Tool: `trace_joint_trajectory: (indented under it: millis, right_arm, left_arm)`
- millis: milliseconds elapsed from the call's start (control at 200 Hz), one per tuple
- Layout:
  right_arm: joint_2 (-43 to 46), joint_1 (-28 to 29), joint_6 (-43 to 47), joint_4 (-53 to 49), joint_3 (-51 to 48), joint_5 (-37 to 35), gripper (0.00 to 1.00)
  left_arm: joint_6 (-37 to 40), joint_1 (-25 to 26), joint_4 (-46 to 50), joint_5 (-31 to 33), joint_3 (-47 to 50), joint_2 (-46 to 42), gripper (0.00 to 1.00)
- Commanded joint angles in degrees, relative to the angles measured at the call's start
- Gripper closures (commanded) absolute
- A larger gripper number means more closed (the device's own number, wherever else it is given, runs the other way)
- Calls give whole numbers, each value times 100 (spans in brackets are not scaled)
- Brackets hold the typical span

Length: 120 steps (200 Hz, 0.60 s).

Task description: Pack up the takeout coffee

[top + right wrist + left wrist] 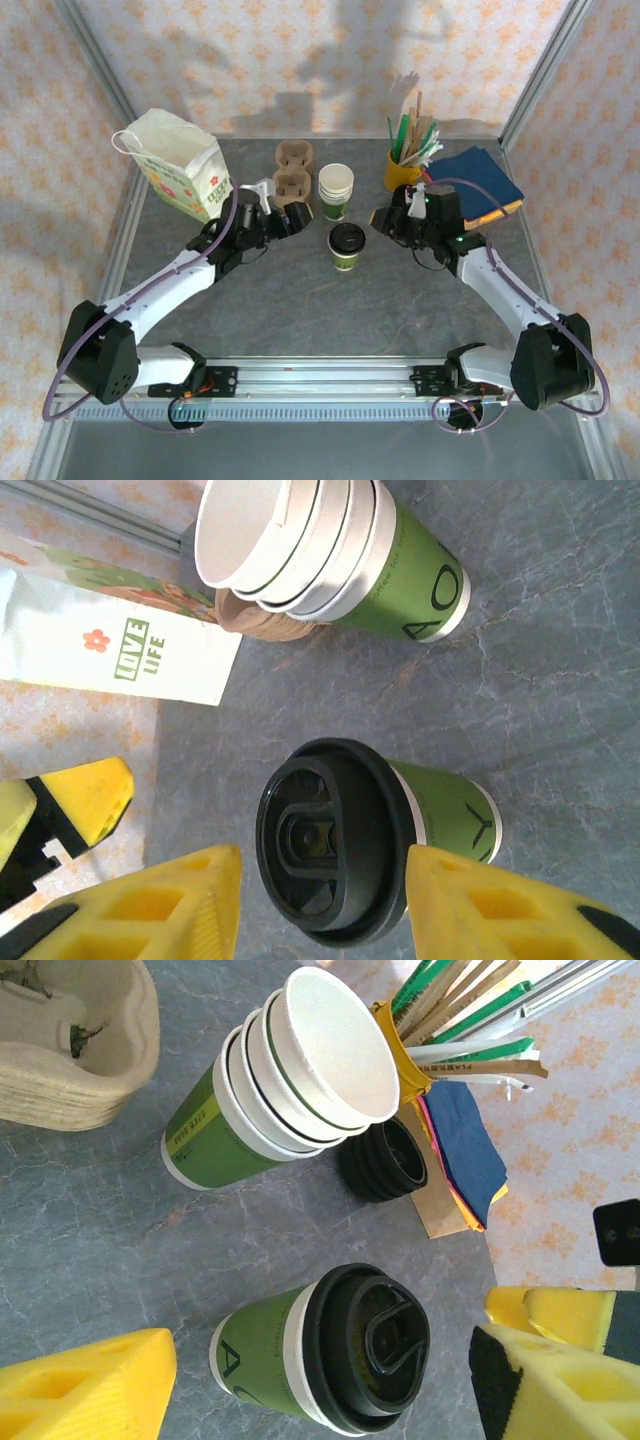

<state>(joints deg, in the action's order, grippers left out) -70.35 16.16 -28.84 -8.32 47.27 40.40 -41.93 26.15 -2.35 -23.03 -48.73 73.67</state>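
Paper bag (180,165) w/ flower print stands upright, back left of the grey table (300,300). Cardboard cup carriers (292,183) sit just right of it. Lidless cup stack (335,187) is next to them. Black lid stack (385,1160) sits right of cups, just in front of yellow pot (400,172) of stirrers (415,130) — blue napkins (483,180) are beside the pot, back right.

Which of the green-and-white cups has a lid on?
The lone cup, which stands by itself and wears a black lid. The stacked cups just behind it are nested together and open at the top.
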Motion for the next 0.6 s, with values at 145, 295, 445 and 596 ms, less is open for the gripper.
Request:
trace_joint_trajectory:
  millis: [145,295,445,596]
  right_arm:
    - [-223,40,132,486,187,-53,54]
    - [-304,94,72,667,134,-20,54]
    - [-491,195,100,735,209,11,54]
    - [-686,289,126,744,309,63,54]
  left_arm:
    - [-466,-12,-925,-194,65,360,16]
    - [-628,-5,-1148,-394,106,576,16]
    - [-667,-8,-1233,-383,199,640,16]
    - [-619,-7,-1157,-370,178,649,18]
